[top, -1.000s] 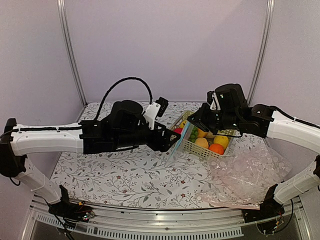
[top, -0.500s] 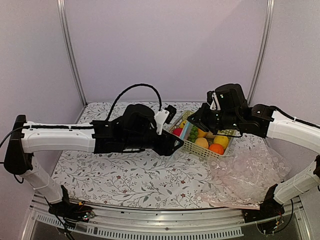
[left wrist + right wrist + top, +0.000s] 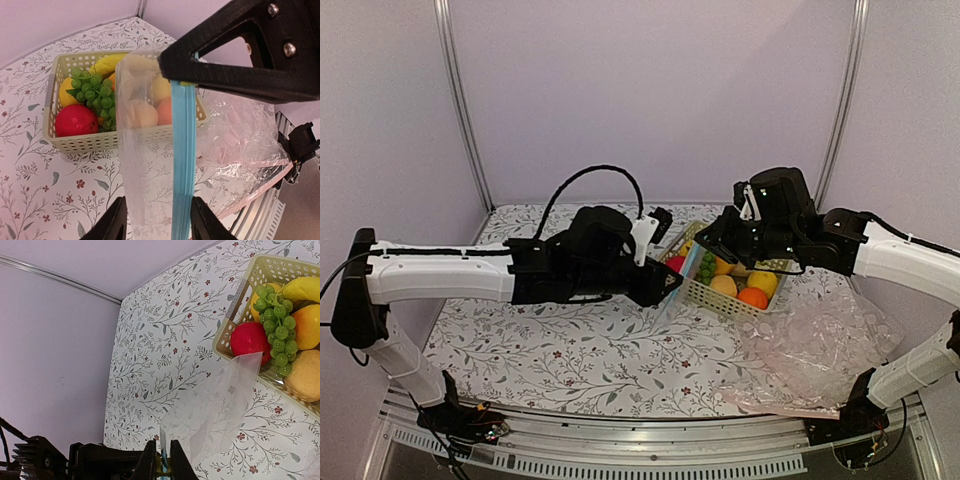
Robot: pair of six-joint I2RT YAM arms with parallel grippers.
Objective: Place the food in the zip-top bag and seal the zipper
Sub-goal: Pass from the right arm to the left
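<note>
My right gripper [image 3: 704, 247] is shut on the top of the zipper [image 3: 182, 150], the light blue strip of the zip-top bag [image 3: 145, 150]. The clear bag hangs down from it in front of the basket. My left gripper [image 3: 157, 222] is open, with one finger on each side of the bag's lower part. In the right wrist view the right gripper [image 3: 162, 460] pinches the blue strip and the bag [image 3: 215, 410] spreads away from it. The food lies in the basket: a rounded yellow fruit [image 3: 762, 281] and a longer orange-yellow one [image 3: 723, 286].
The cream basket [image 3: 720, 300] at the back right also holds a red fruit [image 3: 75, 120], green grapes [image 3: 92, 92] and a banana [image 3: 107, 62]. A large pinkish clear plastic sheet [image 3: 820, 350] lies at the front right, reaching the table edge.
My left arm has moved right toward the hanging bag, and its open fingers now straddle the bag. The right arm has held still with the zipper.
</note>
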